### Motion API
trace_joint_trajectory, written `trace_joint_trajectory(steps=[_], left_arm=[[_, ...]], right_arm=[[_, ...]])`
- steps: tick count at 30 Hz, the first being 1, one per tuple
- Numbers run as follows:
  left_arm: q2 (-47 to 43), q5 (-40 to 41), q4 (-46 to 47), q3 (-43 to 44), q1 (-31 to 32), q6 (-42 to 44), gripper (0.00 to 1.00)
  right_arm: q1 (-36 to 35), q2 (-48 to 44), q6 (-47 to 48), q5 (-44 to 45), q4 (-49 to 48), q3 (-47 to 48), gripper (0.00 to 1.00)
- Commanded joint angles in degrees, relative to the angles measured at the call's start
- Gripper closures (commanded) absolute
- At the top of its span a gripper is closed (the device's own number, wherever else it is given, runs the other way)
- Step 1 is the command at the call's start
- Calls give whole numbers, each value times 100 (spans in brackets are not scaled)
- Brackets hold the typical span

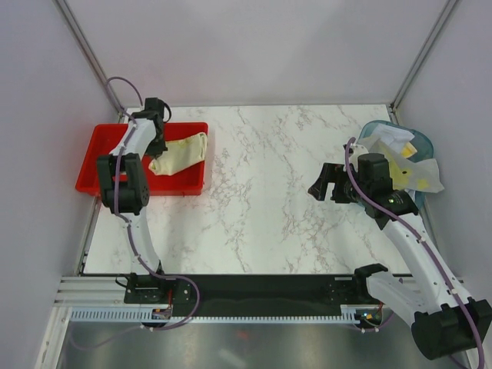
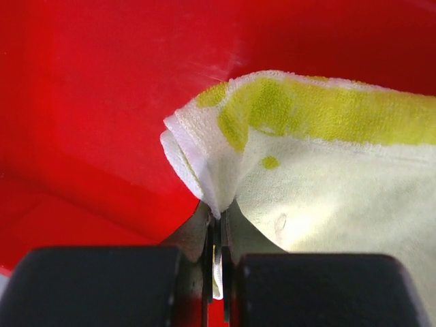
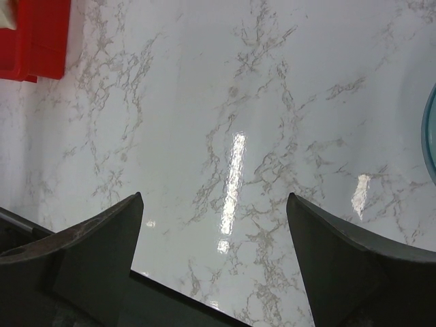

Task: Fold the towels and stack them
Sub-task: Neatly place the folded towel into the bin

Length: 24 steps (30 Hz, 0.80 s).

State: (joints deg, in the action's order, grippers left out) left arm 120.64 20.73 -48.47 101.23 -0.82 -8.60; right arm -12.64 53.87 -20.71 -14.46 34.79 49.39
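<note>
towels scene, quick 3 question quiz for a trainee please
1. True or false: the right gripper holds a towel.
2. In the tray, the left gripper pinches: A) a towel B) the rim C) nothing
3. Where do the other towels lie?

Key: 1 false, it is open and empty. 2 A. 3 in the basket.

I am running this from afar, and the place looks like a robotics lab cell, not a home. The left arm (image 1: pixel 137 223) and the right arm (image 1: pixel 415 246) are bolted to aluminium rails (image 1: pixel 88 290) at the edge of a marble-look table (image 1: pixel 269 200). Plain pale panels (image 1: pixel 254 46) on thin metal posts (image 1: pixel 88 50) wall it in. Loose cables (image 1: pixel 115 79) and a slotted cable duct (image 1: pixel 231 314) lie bare.
</note>
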Motion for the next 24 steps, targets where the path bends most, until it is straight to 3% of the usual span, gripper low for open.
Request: trace_joint_trajectory(steps=[1,11,18,22,24], left_arm=[[258,-43,215,2,-182,254,98],[794,536,215,537,-410,298,97],[1286,634,215,1180,-656,342,90],[1445,923,162,1276,-718,315,73],[1366,924,145,1338,-762,237,58]], right_arm=[[-19,-148,76,-4,-130,106,5],[-27,-87,67,-136,-174,142,5],[-28,98,49,-136,-183,194,5],[-19,212,50,-101,-183,238,5],[-19,230,32,-66,-183,256,4]])
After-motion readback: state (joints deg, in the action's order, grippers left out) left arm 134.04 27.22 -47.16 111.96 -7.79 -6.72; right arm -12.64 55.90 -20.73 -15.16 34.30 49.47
